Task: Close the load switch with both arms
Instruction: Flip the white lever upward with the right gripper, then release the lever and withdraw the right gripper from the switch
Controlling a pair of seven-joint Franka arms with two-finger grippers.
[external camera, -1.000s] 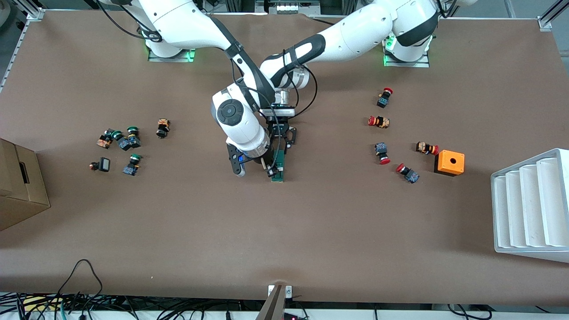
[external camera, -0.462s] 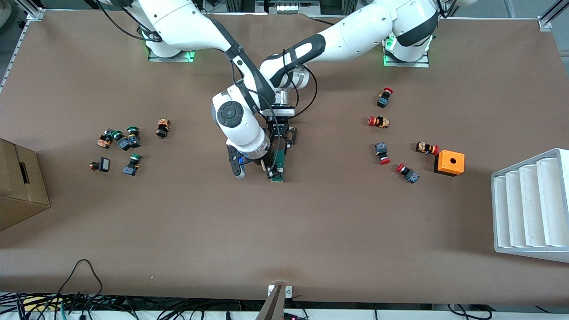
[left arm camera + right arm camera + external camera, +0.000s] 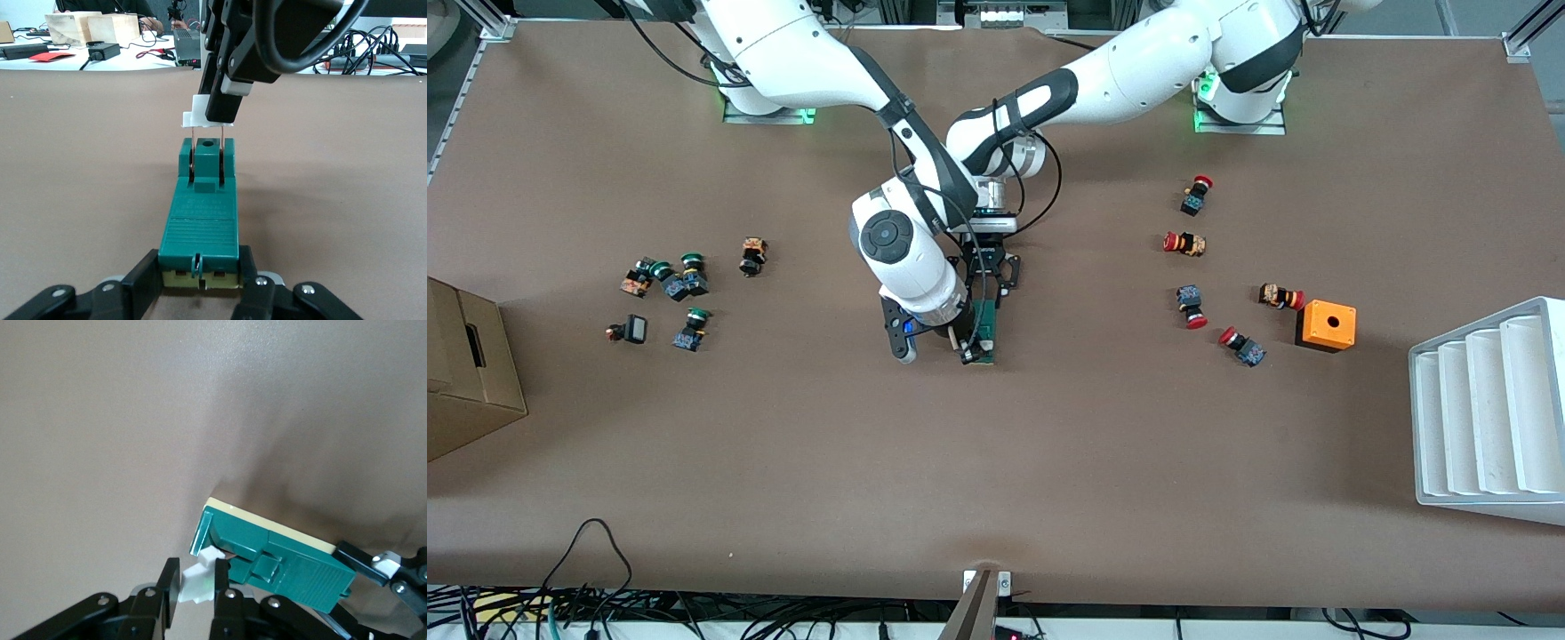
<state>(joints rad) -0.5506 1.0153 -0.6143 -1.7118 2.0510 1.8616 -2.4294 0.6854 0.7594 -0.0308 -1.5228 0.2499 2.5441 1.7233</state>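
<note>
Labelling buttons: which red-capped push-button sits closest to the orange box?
The red-capped push-button lying beside the orange box, its red cap almost touching the box; the other four lie clearly farther off.

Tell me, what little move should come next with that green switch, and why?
Probably the right tool should press the white tab down toward the load switch. The tab stands raised on two thin pins above the green body, pinched in the right tool, while the left tool clamps the switch's other end on the table.
</note>
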